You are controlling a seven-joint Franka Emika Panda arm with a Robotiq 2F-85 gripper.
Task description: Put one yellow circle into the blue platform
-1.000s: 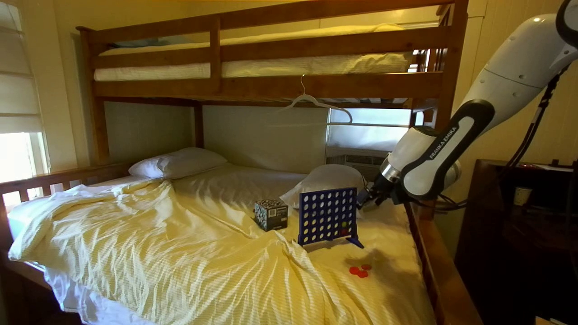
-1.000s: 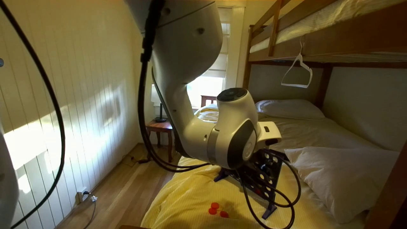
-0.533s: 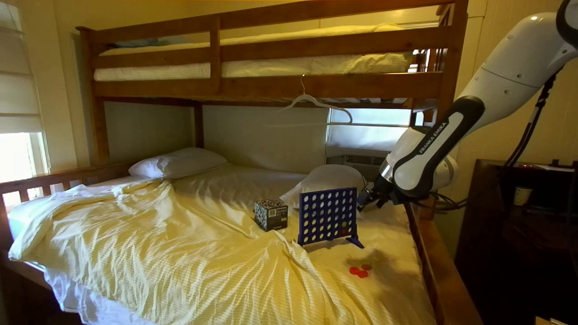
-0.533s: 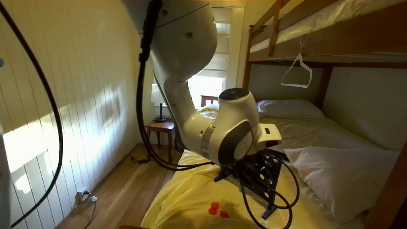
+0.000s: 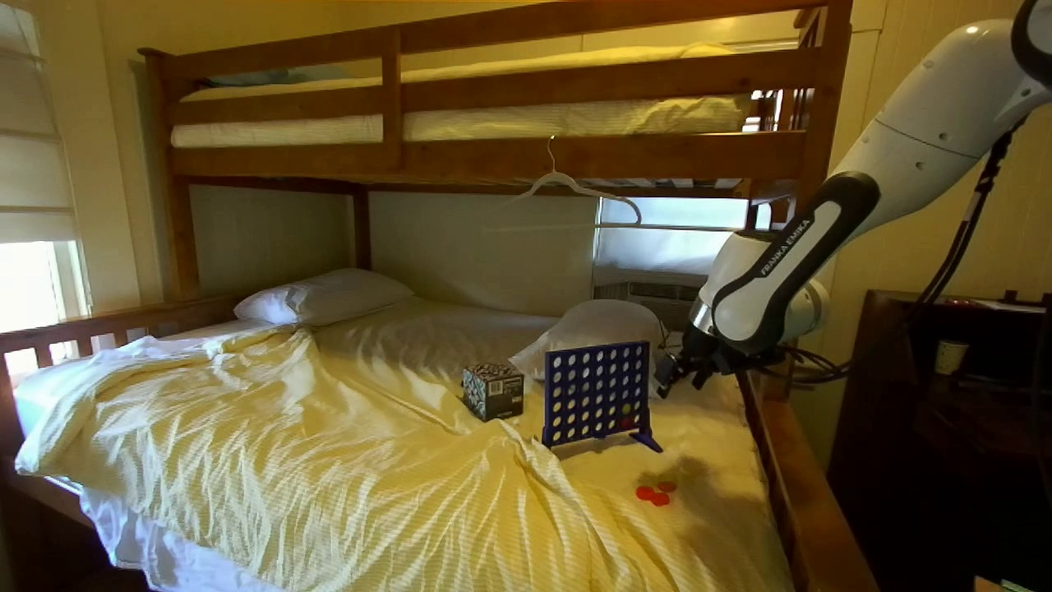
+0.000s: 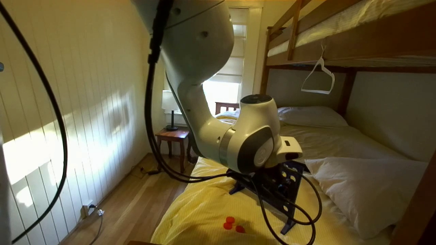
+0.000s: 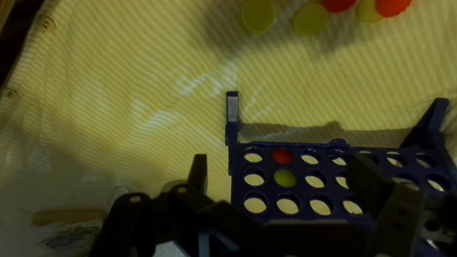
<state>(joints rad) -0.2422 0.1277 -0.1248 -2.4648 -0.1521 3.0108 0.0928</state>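
The blue platform [image 5: 597,400] stands upright on the yellow bedspread; the arm partly covers it in an exterior view [image 6: 295,185]. In the wrist view, the platform [image 7: 300,192] holds a red disc [image 7: 281,156] with a yellow circle [image 7: 285,178] above it in the same column. Loose yellow circles [image 7: 258,15] [image 7: 310,18] lie on the bedspread, another partly under red discs [image 7: 392,6]. My gripper [image 7: 282,175] is open, fingers wide apart, nothing seen between them. In an exterior view, the gripper [image 5: 682,384] hangs just beside the platform's near-arm end, tilted downward.
A dark patterned box [image 5: 493,392] sits beside the platform. A pillow [image 5: 604,325] lies behind. Loose red discs [image 5: 653,494] lie in front of it. A wooden bed rail [image 5: 809,493] runs along the edge. A hanger [image 5: 559,177] hangs from the upper bunk. Cables [image 6: 316,214] loop below the wrist.
The wrist has turned so the gripper points more steeply down, with its fingertips lower beside the platform. The forearm has shifted slightly toward the platform. The platform and red discs have not moved.
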